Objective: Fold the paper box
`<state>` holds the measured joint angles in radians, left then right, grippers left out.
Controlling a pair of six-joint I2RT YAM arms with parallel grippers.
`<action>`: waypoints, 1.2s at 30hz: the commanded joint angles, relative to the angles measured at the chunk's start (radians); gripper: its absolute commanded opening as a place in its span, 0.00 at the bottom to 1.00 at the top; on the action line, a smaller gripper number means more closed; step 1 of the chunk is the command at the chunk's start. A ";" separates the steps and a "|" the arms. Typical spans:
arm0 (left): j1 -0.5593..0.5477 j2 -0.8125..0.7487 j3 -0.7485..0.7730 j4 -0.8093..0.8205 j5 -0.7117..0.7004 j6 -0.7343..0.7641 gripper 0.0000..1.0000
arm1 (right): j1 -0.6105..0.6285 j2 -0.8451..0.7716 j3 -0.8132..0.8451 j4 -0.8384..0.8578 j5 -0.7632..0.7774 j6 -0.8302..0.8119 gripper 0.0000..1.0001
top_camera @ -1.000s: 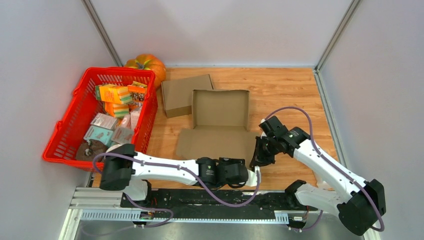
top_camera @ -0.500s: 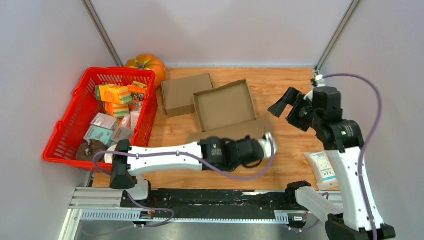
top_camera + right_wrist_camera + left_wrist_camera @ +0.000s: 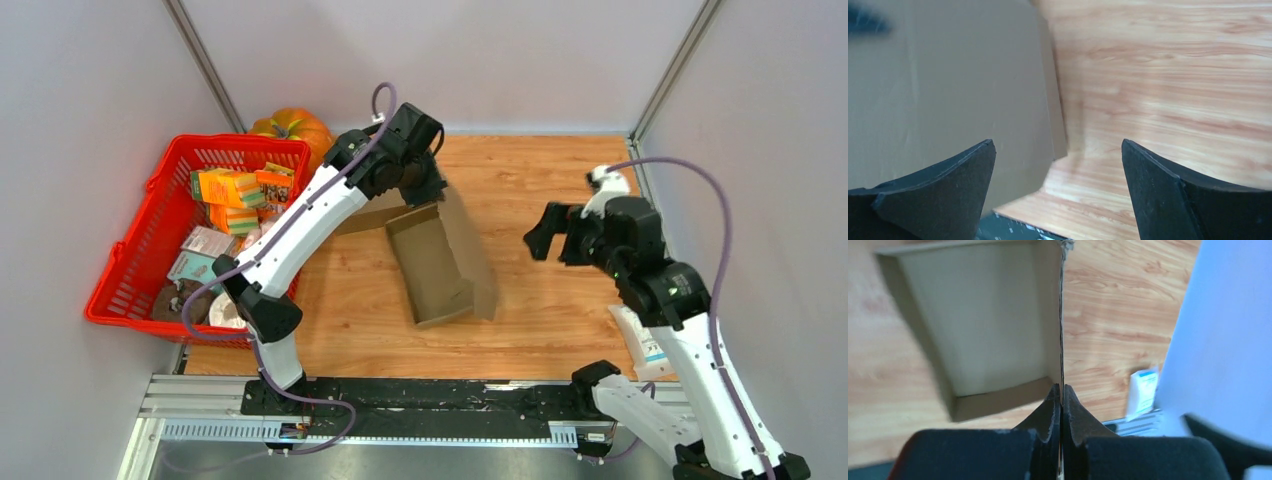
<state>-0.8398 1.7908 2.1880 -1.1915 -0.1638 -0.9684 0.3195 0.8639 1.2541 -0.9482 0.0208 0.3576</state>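
Note:
The brown paper box (image 3: 430, 266) lies turned on the wooden table, its shallow tray open upward. Its large lid flap (image 3: 470, 245) stands upright along the tray's right side. My left gripper (image 3: 433, 194) is raised at the far end of the flap and shut on its top edge. In the left wrist view the gripper (image 3: 1061, 394) pinches the thin cardboard edge, with the tray inside (image 3: 983, 330) to its left. My right gripper (image 3: 546, 231) hangs open to the right of the flap, apart from it. In the right wrist view the gripper (image 3: 1058, 145) is empty, with the flap (image 3: 948, 85) at its left.
A red basket (image 3: 240, 140) with several small cartons stands at the left, an orange pumpkin (image 3: 296, 124) behind it. A second flat cardboard piece (image 3: 360, 212) lies under the left arm. A white packet (image 3: 640, 338) lies at the right edge, also seen as the packet (image 3: 1143, 390).
My left gripper shut on the lid flap and swung from the near edge to the back, lifting the flap upright and turning the box. My right gripper let go, opened and rose to the right.

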 commanded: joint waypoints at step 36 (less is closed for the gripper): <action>0.151 -0.570 -0.730 0.554 -0.006 -0.114 0.72 | 0.486 0.061 -0.286 0.582 0.085 -0.551 0.63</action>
<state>-0.7021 1.4513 1.5349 -0.9192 -0.1776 -1.4834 0.8253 0.9478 0.9524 -0.3988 0.2497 -0.1688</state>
